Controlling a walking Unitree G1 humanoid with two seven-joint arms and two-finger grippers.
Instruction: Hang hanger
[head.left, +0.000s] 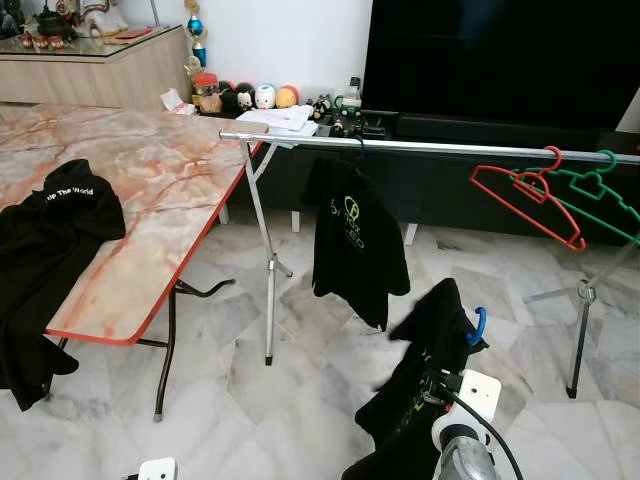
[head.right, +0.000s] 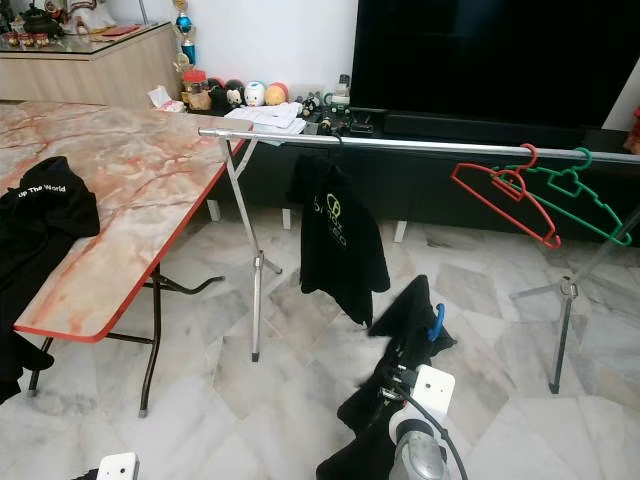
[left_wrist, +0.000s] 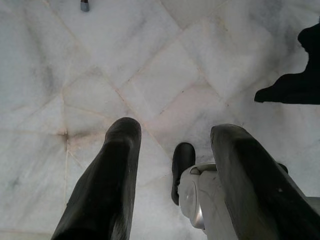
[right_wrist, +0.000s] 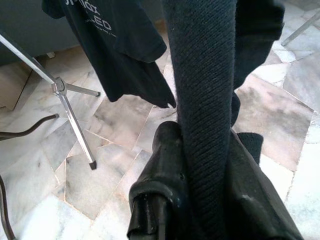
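The right tool (right_wrist: 200, 200) is clamped on the black garment (head.left: 425, 370) draped over a blue hanger (head.left: 479, 325) below the rail (head.left: 430, 146); the load looks light, floppy, best steered by the stiff hook.

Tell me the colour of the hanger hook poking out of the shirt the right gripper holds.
Blue hook, clearest in the left eye view.

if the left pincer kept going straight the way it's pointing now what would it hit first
Probably the marble floor. The left pincer points down at bare tiles, fingers apart with nothing between them. The robot's own foot sits just off that line, and a dark garment lies well to one side. Depth is hard to judge.
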